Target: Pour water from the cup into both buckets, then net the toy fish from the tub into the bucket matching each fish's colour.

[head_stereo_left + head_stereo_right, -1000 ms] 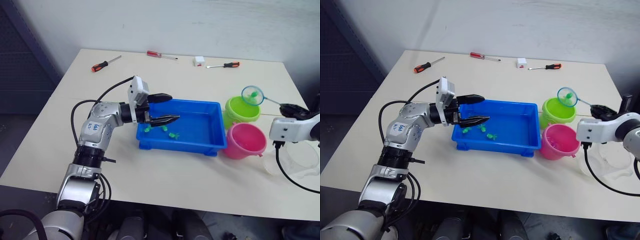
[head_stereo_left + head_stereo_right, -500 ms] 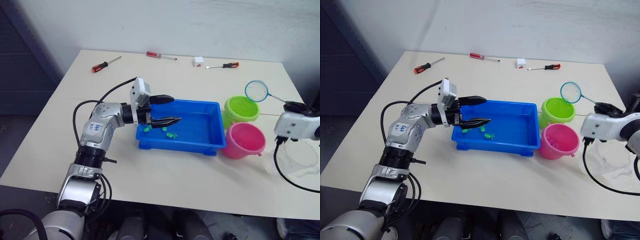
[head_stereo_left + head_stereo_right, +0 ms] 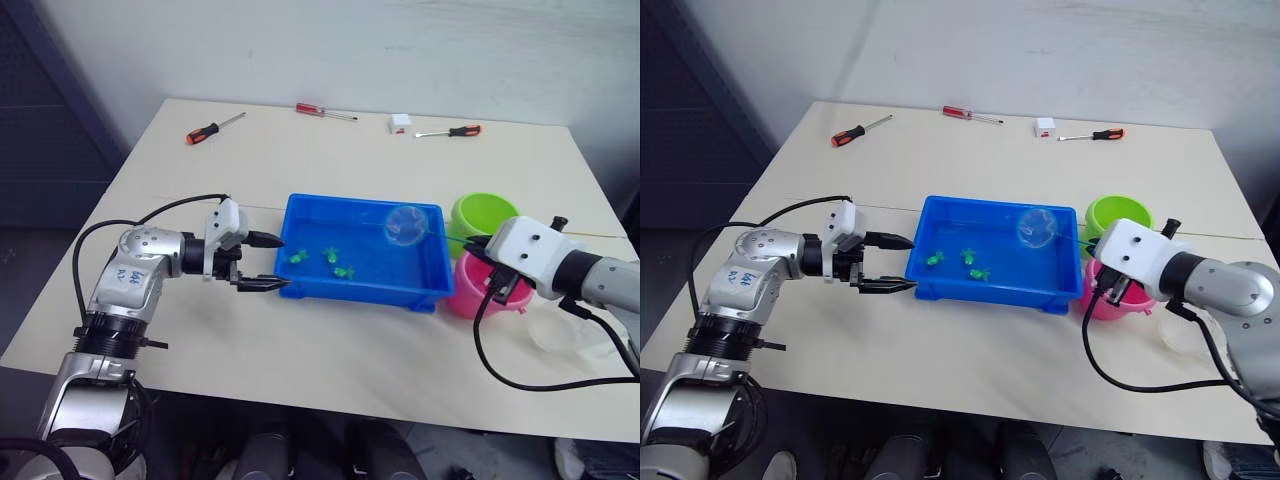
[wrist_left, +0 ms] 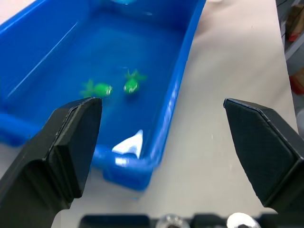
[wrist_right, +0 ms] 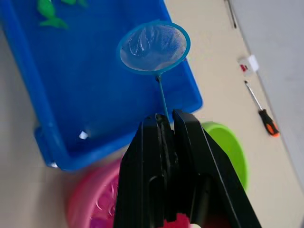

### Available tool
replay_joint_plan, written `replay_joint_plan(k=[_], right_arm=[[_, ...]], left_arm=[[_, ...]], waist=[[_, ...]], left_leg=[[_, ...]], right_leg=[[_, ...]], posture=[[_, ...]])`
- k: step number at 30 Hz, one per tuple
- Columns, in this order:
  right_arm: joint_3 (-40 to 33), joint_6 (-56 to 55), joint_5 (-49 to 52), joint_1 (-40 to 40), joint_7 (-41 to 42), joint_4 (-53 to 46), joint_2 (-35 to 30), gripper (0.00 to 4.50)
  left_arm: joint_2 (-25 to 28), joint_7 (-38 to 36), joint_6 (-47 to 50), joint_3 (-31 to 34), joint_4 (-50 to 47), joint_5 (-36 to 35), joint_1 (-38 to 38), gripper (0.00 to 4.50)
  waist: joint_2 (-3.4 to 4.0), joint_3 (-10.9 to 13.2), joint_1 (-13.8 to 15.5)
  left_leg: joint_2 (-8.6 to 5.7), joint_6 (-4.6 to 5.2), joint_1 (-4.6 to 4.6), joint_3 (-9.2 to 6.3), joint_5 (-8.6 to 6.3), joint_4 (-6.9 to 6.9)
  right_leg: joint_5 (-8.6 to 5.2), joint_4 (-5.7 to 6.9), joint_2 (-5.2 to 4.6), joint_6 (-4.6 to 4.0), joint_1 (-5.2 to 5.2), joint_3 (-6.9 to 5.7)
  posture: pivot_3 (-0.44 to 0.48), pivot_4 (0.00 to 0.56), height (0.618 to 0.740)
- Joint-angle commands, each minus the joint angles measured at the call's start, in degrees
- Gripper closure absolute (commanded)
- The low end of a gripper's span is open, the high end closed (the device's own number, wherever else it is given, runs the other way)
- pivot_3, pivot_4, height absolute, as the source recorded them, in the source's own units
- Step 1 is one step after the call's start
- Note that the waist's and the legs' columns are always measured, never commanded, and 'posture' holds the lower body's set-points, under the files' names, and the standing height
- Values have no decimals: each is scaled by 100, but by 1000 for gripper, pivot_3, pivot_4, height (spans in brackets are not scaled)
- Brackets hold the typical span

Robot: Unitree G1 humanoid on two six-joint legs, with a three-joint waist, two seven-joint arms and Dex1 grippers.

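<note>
Your right gripper (image 5: 166, 142) is pinching the net (image 3: 407, 224) by its thin handle, hoop hanging over the far right corner of the tub (image 3: 425, 287). The three green toy fish (image 3: 331, 256) are lying leftward of the hoop, toward the tub's near-left part. Your left gripper (image 3: 266, 262) is drawing back, spread open just beside the tub's left wall, holding nothing.

We see even, soft indoor light across the pale worktop (image 3: 400, 330), with faint shadows. A small white glare sits on the tub (image 4: 128, 145) rim. Close up, the left tool's fingers (image 4: 61, 142) blur.
</note>
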Motion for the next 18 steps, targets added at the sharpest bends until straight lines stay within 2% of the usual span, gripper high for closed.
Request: replay_joint_plan(k=[1, 6, 11, 18], right_arm=[[75, 76, -144, -18, -43, -262, -10, 4500], [519, -50, -402, 22, -26, -202, 39, 4500], [616, 122, -401, -70, -92, -277, 264, 4500], [1375, -222, -787, -281, 100, 156, 347, 4500]], left_arm=[[160, 54, 149, 225, -318, -116, -17, 68], [378, -19, 336, 249, -393, -84, 55, 68], [566, -50, 500, 389, -545, -223, 157, 68], [479, 114, 586, 359, -648, -215, 123, 68]], waist=[[0, 0, -3], [0, 0, -35], [0, 0, -59], [0, 0, -32]], left_leg=[[0, 0, -1, 0, 0, 0], [0, -1, 0, 1, 1, -1], [0, -5, 0, 3, 3, -1], [0, -4, -1, 3, 2, -2]], right_leg=[[0, -1, 0, 0, 0, 0], [0, 4, 0, 0, -4, 0], [-1, 15, 1, -1, -11, 3], [-1, 13, 0, -2, -12, 3]], posture=[[0, 150, 740], [0, 150, 740], [0, 150, 740], [0, 150, 740]])
